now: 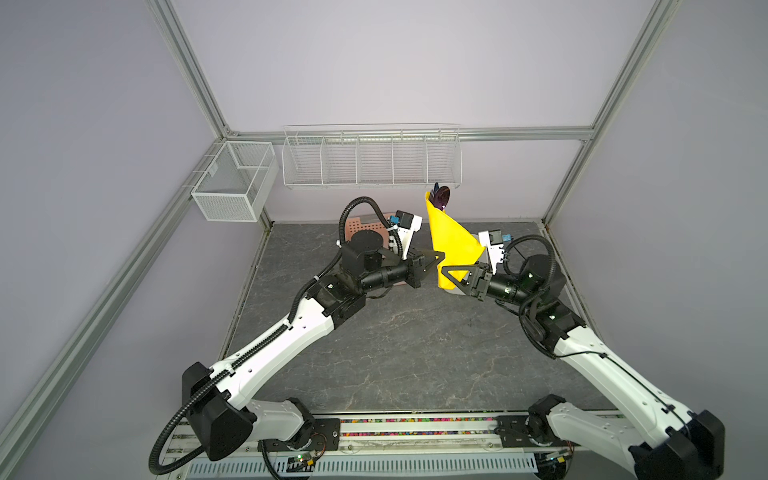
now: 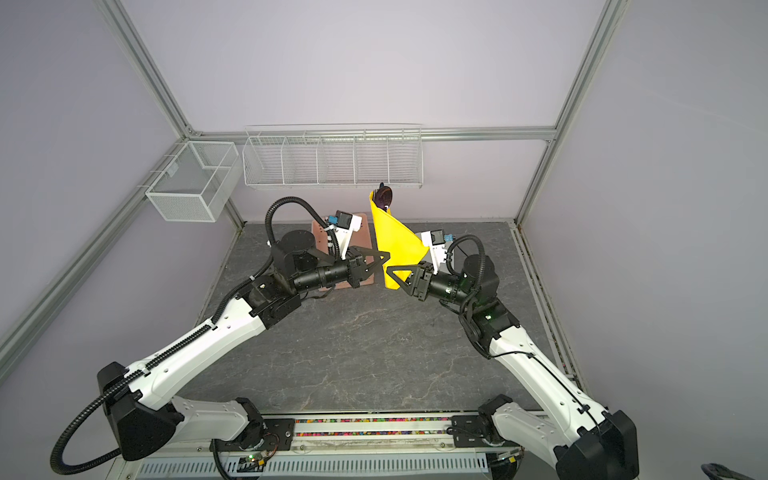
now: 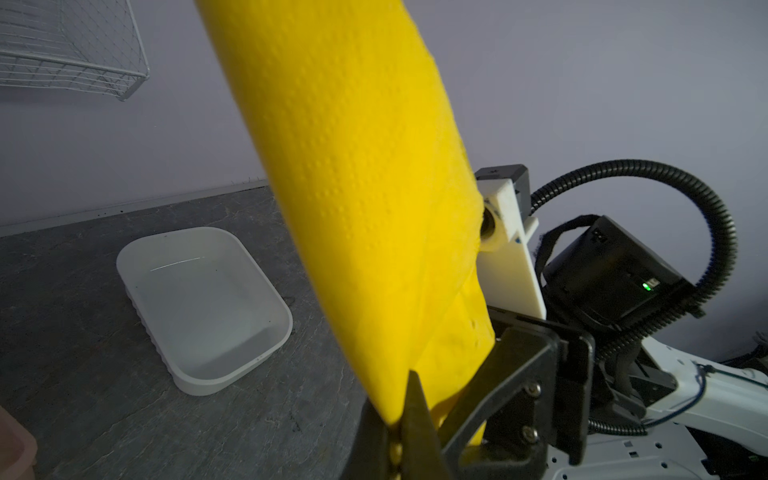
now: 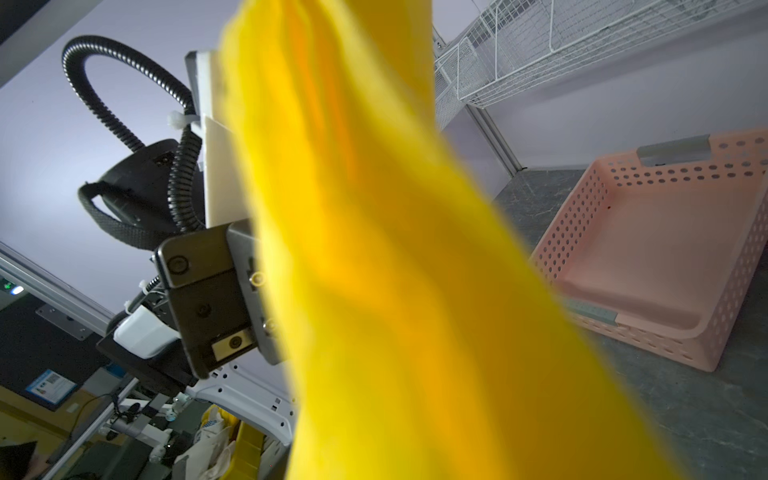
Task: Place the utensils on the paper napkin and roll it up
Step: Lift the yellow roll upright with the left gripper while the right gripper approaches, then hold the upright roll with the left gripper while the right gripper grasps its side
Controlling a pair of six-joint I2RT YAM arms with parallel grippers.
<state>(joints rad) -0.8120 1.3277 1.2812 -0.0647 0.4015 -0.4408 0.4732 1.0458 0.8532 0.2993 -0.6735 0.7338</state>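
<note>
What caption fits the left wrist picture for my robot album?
Left gripper pinches the narrow end of the rolled yellow paper napkin; a white tub sits on the table beyond.

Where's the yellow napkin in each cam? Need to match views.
Top view: paper napkin, upright cone, right of centre.
Top view: paper napkin, middle, same pose.
Left wrist: paper napkin fills the middle, top to bottom.
Right wrist: paper napkin, blurred band through the centre.
Shared landmark: pink basket.
</note>
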